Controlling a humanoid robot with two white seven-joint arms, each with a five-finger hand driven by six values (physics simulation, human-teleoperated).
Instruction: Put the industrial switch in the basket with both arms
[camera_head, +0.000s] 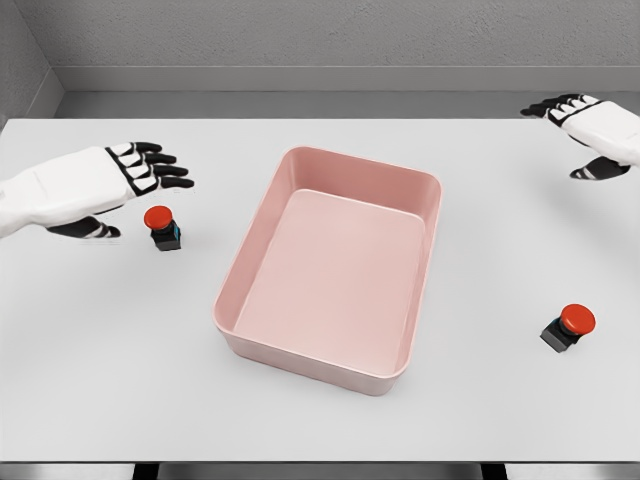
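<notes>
Left hand (120, 180) open, fingers spread, red-button switch (162, 228) just below-right of my fingertips, upright on worktop (100, 350). Right hand (590, 125) open, far switch (568, 328) well apart below it. Pink basket (250, 230) between.

My left hand (110, 185) and right hand (590, 125) are white with black fingers. The basket (425, 280) is plain pale pink on a light grey table (100, 350). Both switches (162, 228) (569, 328) have red caps; their bodies look black, perhaps with blue on the left one.
</notes>
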